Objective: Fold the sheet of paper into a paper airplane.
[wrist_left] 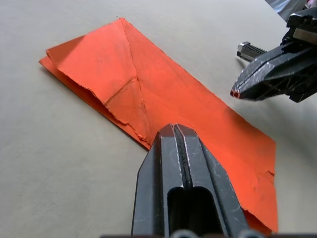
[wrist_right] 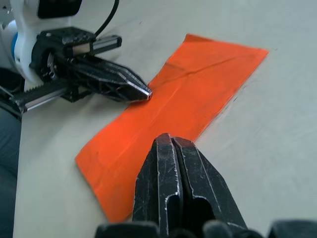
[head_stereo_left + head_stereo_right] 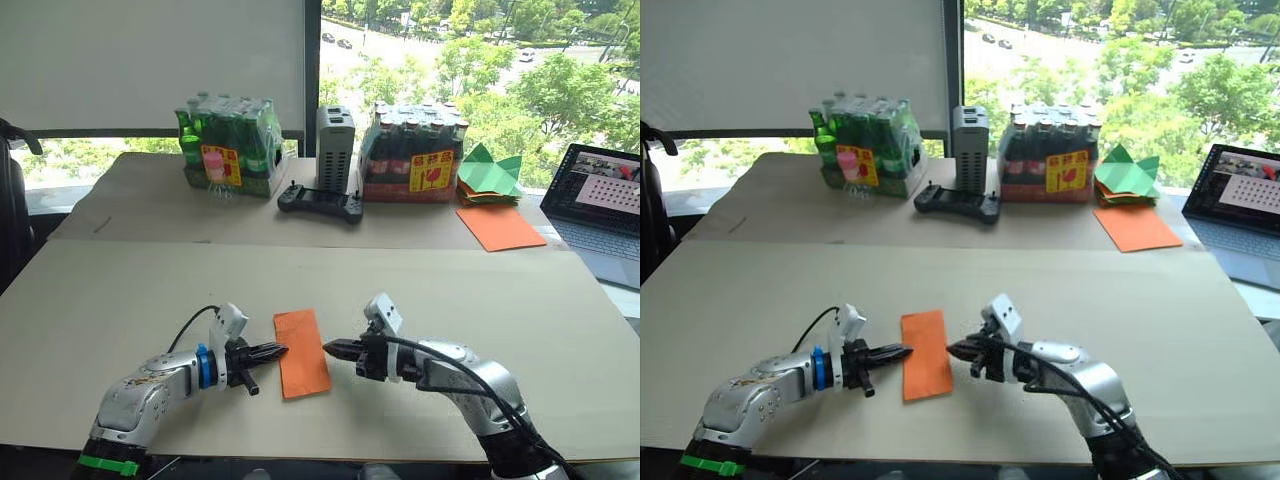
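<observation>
Paper comes first: the sheet of paper [image 3: 301, 352], bright orange and folded lengthwise into a layered, creased rectangle, lies flat on the near tan board [image 3: 120, 300], and everything else sits around it. Just to its left the left gripper [image 3: 278, 350] points its tip at the sheet's long edge, fingers pressed together on nothing. Just to its right the right gripper [image 3: 329, 347] faces it the same way, fingers likewise clenched and empty. Well beyond the sheet stand a pack of green bottles [image 3: 228, 145], a grey box [image 3: 335, 148], a black controller [image 3: 320, 204] and a pack of dark bottles [image 3: 415, 152]; farther right lie green paper shapes [image 3: 489, 172], a larger orange sheet [image 3: 499, 227] and a laptop [image 3: 605, 205].
</observation>
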{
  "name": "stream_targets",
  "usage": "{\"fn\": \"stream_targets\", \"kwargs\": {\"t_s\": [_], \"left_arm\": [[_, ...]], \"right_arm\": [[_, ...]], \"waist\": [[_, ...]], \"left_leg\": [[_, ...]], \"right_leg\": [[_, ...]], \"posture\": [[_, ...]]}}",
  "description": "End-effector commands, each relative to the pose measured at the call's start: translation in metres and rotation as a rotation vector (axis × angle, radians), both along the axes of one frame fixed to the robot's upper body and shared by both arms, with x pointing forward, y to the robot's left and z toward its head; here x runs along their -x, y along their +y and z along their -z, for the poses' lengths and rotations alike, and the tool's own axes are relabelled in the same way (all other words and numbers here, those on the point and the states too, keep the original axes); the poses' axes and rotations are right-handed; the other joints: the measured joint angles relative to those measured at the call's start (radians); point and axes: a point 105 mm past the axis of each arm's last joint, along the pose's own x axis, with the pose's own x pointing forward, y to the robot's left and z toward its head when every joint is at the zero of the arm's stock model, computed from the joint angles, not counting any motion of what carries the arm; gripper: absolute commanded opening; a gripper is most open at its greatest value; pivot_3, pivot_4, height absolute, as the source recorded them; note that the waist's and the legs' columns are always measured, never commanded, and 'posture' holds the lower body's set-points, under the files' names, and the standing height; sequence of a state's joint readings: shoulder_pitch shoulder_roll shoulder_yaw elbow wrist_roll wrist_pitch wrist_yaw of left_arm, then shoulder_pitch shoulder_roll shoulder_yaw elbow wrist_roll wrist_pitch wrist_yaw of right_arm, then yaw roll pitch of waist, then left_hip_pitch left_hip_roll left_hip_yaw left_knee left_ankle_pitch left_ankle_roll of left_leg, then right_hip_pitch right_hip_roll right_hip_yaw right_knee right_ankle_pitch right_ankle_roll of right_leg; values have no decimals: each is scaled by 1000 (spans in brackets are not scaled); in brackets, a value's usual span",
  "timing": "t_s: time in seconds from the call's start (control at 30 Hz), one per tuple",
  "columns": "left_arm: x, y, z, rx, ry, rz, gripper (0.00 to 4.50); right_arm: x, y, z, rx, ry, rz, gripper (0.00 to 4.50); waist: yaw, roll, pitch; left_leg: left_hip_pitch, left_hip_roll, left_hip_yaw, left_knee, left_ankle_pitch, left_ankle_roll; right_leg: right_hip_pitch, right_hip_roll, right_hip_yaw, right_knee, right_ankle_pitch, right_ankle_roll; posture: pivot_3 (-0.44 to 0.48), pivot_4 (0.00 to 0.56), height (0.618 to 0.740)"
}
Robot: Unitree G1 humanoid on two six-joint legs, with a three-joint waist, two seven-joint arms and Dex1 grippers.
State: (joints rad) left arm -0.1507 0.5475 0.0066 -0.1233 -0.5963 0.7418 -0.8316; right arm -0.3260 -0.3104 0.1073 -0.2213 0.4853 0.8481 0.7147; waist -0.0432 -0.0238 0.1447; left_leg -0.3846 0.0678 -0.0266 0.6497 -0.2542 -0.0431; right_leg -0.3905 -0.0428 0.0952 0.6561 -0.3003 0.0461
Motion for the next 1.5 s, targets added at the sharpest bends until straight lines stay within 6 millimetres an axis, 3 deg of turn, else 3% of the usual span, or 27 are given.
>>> {"fn": "stream_targets", "kwargs": {"t_s": [0.03,0.23,0.57,0.73,1.17,1.5], "left_arm": [[-2,2,-21,103,-5,-7,0],[5,-2,-45,185,-9,46,0],[24,12,-26,83,56,78,0],[23,16,-20,58,59,68,0],[3,-27,-33,85,4,164,0],[0,-54,-30,40,-18,278,0]], "right_arm": [[-13,-8,-20,-101,-14,70,28],[-23,-14,-20,-112,-15,138,28],[-28,-18,-19,-116,-19,188,28],[-30,-20,-20,-119,-21,201,28],[-30,-22,-19,-122,-23,226,28],[-37,-30,-34,-194,-49,287,28]], "waist": [[0,0,0],[1,0,0],[-2,1,1],[0,1,1],[0,1,1],[0,1,1]], "left_leg": [[-1,0,0,-1,0,0],[-6,0,0,-1,0,0],[-6,0,1,-2,0,-1],[-6,0,1,-2,0,-1],[-7,0,1,-2,0,-1],[-7,-1,1,-2,1,-1]], "right_leg": [[-1,0,0,0,0,0],[-6,-1,0,0,0,0],[-8,0,1,1,0,0],[-8,-1,1,0,0,0],[-9,0,1,1,0,0],[-9,-1,1,2,0,0]], "posture": [[0,150,740],[0,150,740],[0,150,740],[0,150,740],[0,150,740],[0,150,740]]}}
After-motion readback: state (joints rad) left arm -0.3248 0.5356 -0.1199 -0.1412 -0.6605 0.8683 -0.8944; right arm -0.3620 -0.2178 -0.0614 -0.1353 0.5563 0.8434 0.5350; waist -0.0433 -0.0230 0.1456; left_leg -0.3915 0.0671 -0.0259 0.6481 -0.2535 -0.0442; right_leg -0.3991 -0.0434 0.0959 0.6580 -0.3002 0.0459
